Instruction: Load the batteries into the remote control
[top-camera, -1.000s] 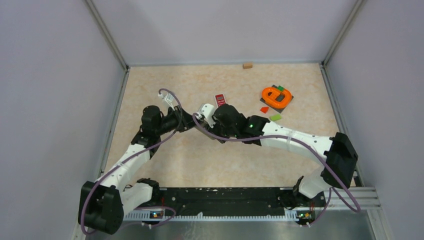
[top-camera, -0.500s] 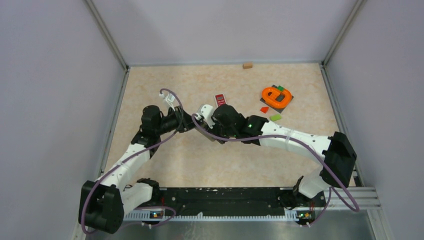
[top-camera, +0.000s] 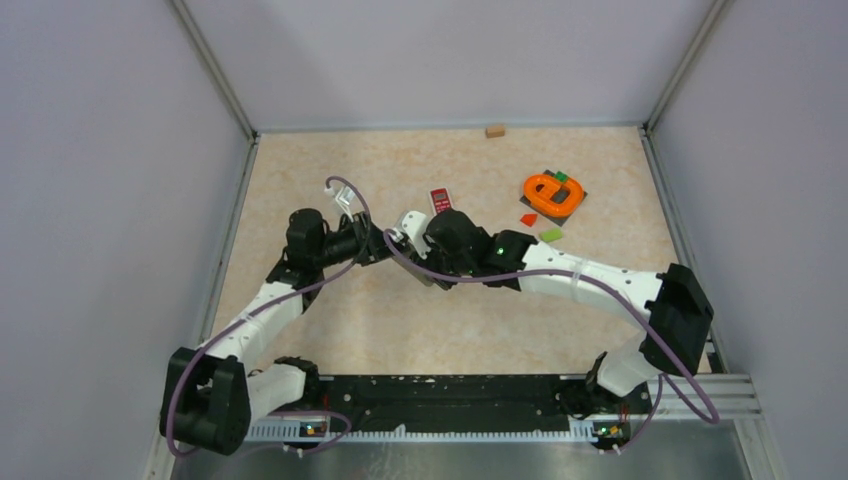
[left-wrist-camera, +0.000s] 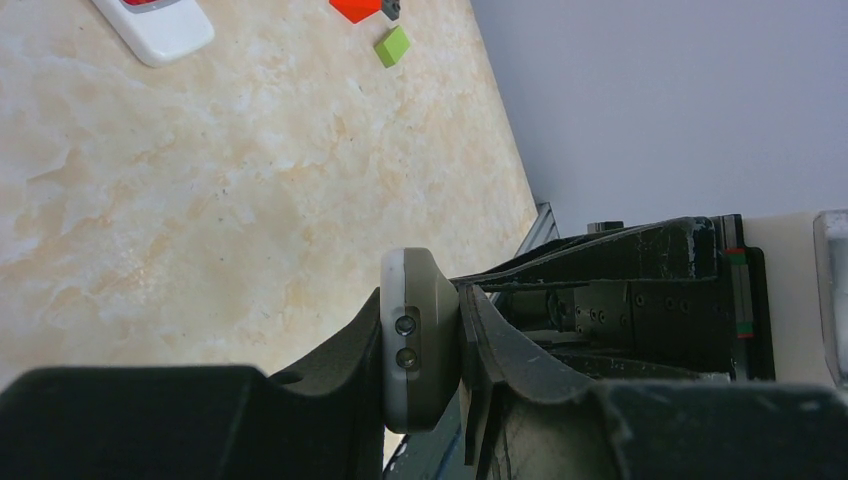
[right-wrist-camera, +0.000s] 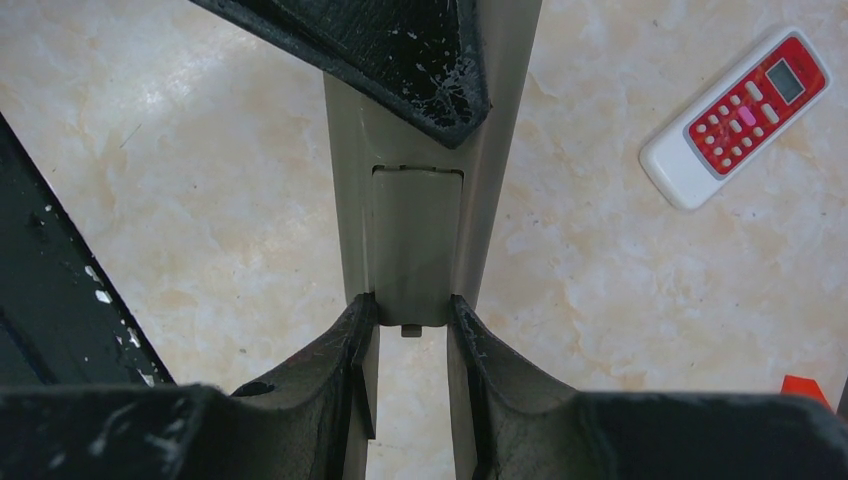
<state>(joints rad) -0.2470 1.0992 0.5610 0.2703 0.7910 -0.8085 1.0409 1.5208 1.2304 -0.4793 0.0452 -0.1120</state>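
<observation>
A grey remote (right-wrist-camera: 350, 190) hangs in the air between my two grippers at the middle of the table. My left gripper (left-wrist-camera: 422, 300) is shut on its body, seen end-on (left-wrist-camera: 420, 340) with two small round holes in the end. My right gripper (right-wrist-camera: 410, 305) is shut on the remote's battery cover (right-wrist-camera: 415, 245), one finger on each side edge, a small tab showing below it. In the top view the left gripper (top-camera: 378, 243) and the right gripper (top-camera: 408, 232) meet tip to tip and hide part of the remote. No batteries are in view.
A red and white remote (top-camera: 439, 199) lies on the table just beyond the grippers, also in the right wrist view (right-wrist-camera: 738, 115). An orange ring-shaped object (top-camera: 552, 195), a red block (top-camera: 528, 218) and a green block (top-camera: 551, 235) lie at right. A small wooden block (top-camera: 494, 131) sits by the back wall.
The left arm's wrist has shifted slightly right and its cable loop has moved with it. The right arm holds nearly still. Both grips are unchanged.
</observation>
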